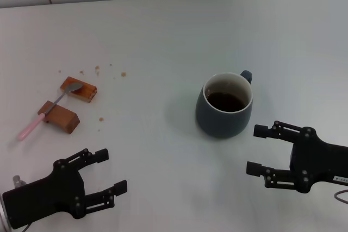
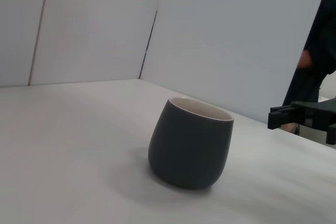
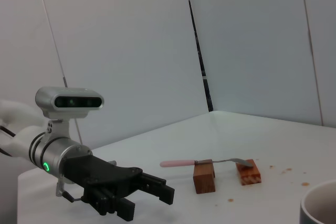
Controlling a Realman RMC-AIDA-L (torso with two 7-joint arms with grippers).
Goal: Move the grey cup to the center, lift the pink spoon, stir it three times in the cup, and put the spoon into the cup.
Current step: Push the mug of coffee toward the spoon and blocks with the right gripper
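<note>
The grey cup [image 1: 224, 107] stands upright right of the table's middle, with dark liquid inside and its handle at the far side. It also shows in the left wrist view [image 2: 190, 142], and its rim shows in the right wrist view [image 3: 320, 205]. The pink spoon [image 1: 48, 110] lies at the left across two brown blocks, bowl on the far block; the right wrist view shows it too [image 3: 202, 161]. My right gripper [image 1: 261, 149] is open, empty, just right of and nearer than the cup. My left gripper [image 1: 111, 171] is open, empty, at the near left.
Two brown blocks [image 1: 61, 116] [image 1: 79, 89] hold the spoon up off the white table [image 1: 163, 42]. Small brown crumbs [image 1: 98, 70] lie scattered behind and beside them. A wall runs along the table's far edge.
</note>
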